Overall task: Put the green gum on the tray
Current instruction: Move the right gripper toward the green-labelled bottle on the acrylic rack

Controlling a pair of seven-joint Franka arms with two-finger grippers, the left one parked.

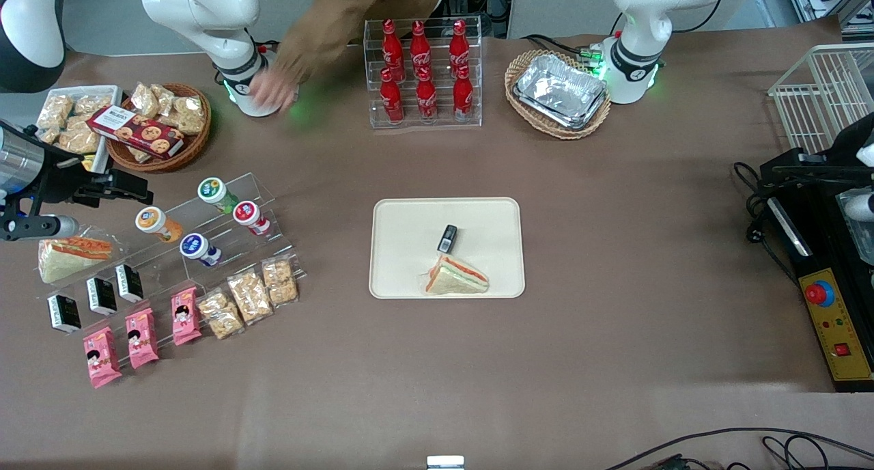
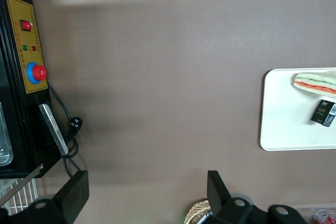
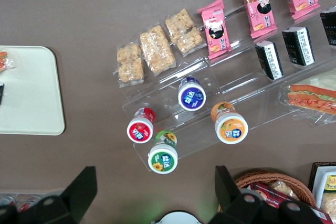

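A: Where's the gripper [image 3: 152,195]?
B: High over the working arm's end of the table, its fingers [image 3: 79,190] spread wide — nothing between them, touching nothing.
A: And the green gum [image 1: 213,192]?
B: On the clear stepped rack [image 1: 205,251], top step, beside the orange bottle [image 1: 154,223]; the red and blue bottles sit a step nearer the front camera.
A: The tray [image 1: 410,217]?
B: Mid-table, well apart from the rack — it holds a sandwich [image 1: 456,277] and a small black packet [image 1: 447,238].
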